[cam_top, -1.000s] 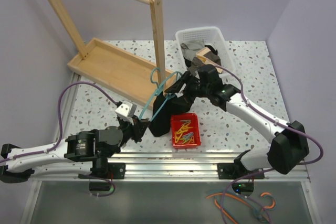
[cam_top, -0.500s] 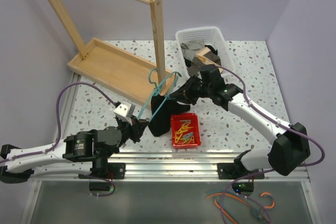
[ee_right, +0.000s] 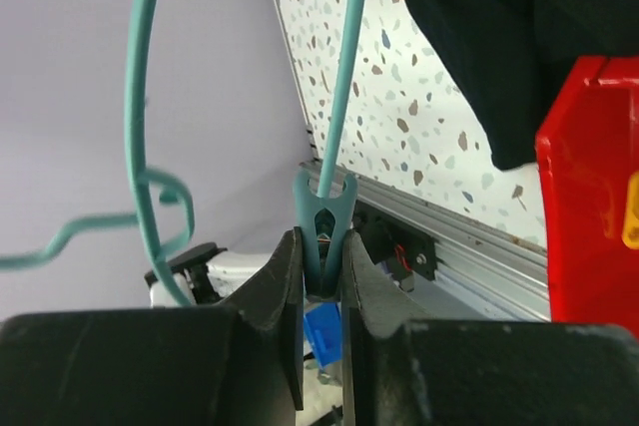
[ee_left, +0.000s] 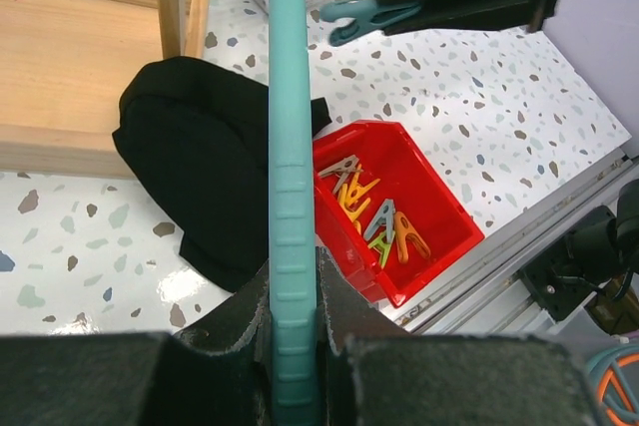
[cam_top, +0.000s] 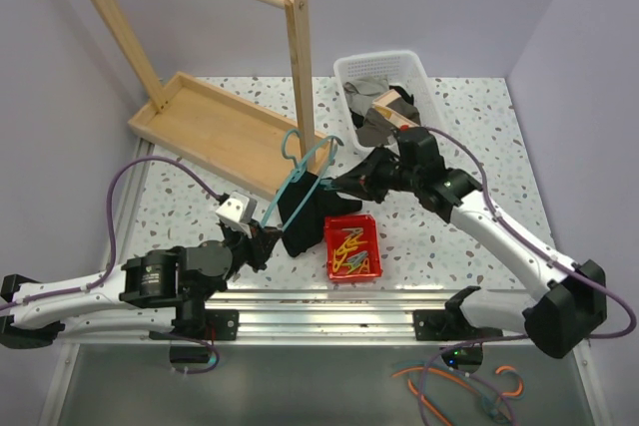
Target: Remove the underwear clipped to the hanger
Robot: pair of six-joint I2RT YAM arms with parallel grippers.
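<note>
The teal hanger slants up from the table, and my left gripper is shut on its lower end. In the left wrist view its bar runs straight up out of my shut left gripper. The black underwear lies heaped on the table under the hanger, beside the red bin. My right gripper is shut on a teal clothespin. The clothespin's forked mouth lines up with a hanger wire; I cannot tell whether it still grips it. Black underwear shows beyond.
A red bin holding several coloured clothespins stands right of the underwear. A tall wooden rack on a wooden tray base fills the back left. A white basket with grey and tan cloths sits at the back.
My right gripper has shut on the teal clothespin and drawn back a little to the right. The underwear has sagged lower onto the table. The left gripper has kept hold of the hanger.
</note>
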